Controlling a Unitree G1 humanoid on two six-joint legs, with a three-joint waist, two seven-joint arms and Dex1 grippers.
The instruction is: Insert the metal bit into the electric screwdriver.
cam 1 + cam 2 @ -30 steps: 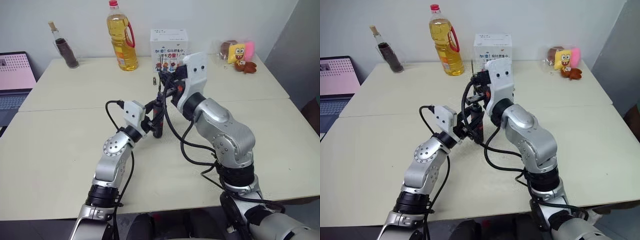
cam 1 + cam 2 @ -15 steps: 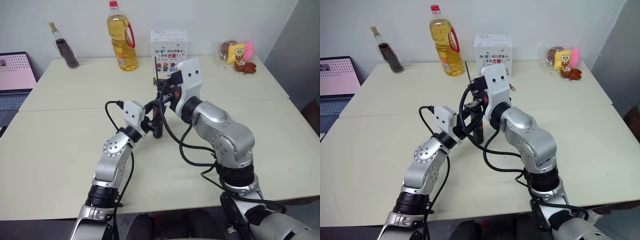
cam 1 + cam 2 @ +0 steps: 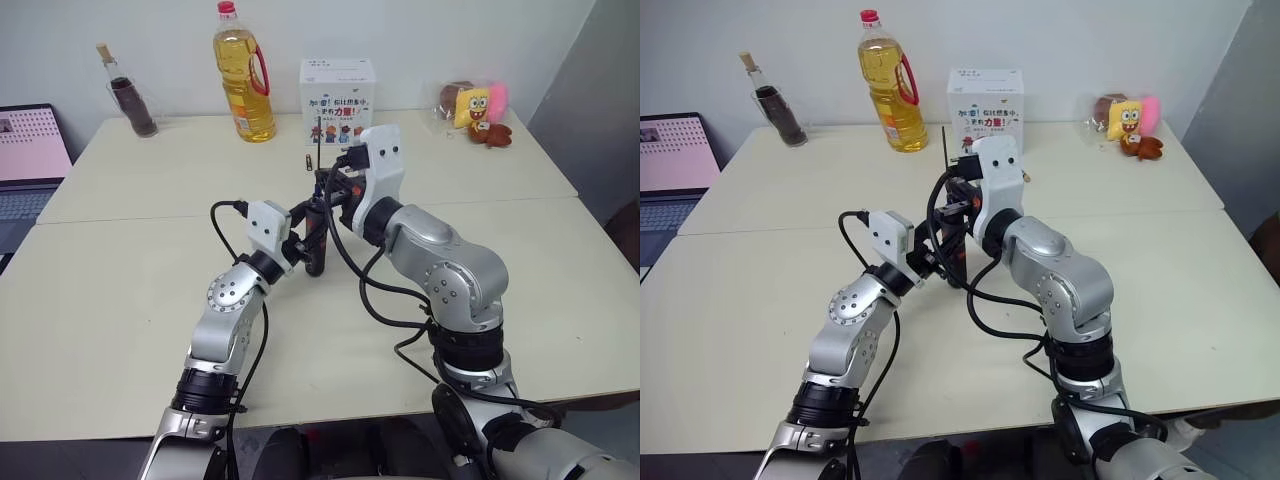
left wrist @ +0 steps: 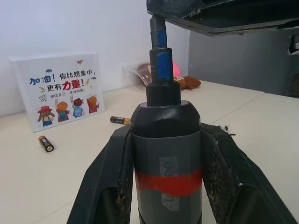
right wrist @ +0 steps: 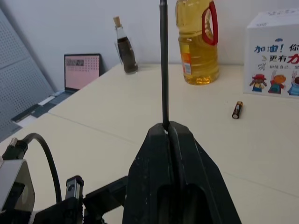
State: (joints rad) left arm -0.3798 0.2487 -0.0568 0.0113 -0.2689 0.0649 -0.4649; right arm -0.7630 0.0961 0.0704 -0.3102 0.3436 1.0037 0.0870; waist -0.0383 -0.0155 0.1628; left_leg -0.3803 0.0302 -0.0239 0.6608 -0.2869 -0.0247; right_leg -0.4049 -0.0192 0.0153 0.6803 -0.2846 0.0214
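Our left hand [image 4: 166, 186] is clamped on the electric screwdriver [image 4: 167, 154], tip up. Right hand [image 5: 167, 133] pinches the metal bit [image 5: 163, 60] just above it.

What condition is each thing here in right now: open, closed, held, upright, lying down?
left gripper: shut on the electric screwdriver
electric screwdriver: held upright, tip up
right gripper: shut on the metal bit
metal bit: held, sticking up
oil bottle: upright, capped
laptop: open, screen lit
batteries: lying flat

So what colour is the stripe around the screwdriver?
Red. The band circles the black electric screwdriver, clearest in the left wrist view.
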